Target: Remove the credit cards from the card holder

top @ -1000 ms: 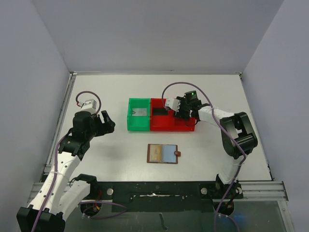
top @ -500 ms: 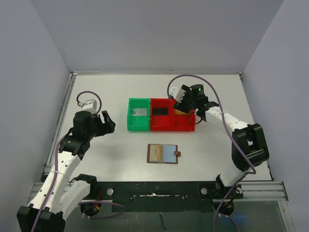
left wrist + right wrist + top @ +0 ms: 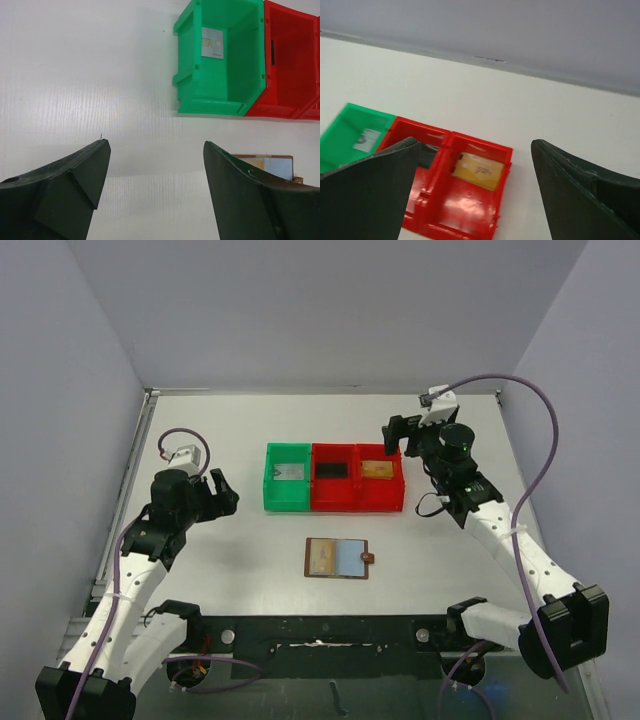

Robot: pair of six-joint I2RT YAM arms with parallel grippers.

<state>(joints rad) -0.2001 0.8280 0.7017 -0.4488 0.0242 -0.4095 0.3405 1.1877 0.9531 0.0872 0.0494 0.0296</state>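
Three bins sit in a row mid-tabletop, touching side to side: green bin on the left, middle red bin, right red bin. One card lies flat in each: pale card in the green, dark card in the middle red, gold card in the right red.

Card holder lies open and flat on the tabletop, on the near side of the bins and apart from them, roughly in line with the middle red one. Snap tab sticks out at its right edge. Inside shows tan on the left half and pale blue-grey on the right. Can't tell whether either patch is a card in a pocket.

Left hand is left of the green bin and apart from it, fingers spread wide, nothing between them. Left wrist view: bare tabletop between the fingers, the green bin ahead with the pale card on its floor, a corner of the card holder showing past the right finger.

Right hand hovers just off the far-right corner of the right red bin, fingers wide, empty. Right wrist view looks down across the bins. The gold card lies slightly skewed on the right red bin's floor, a bit blurred.
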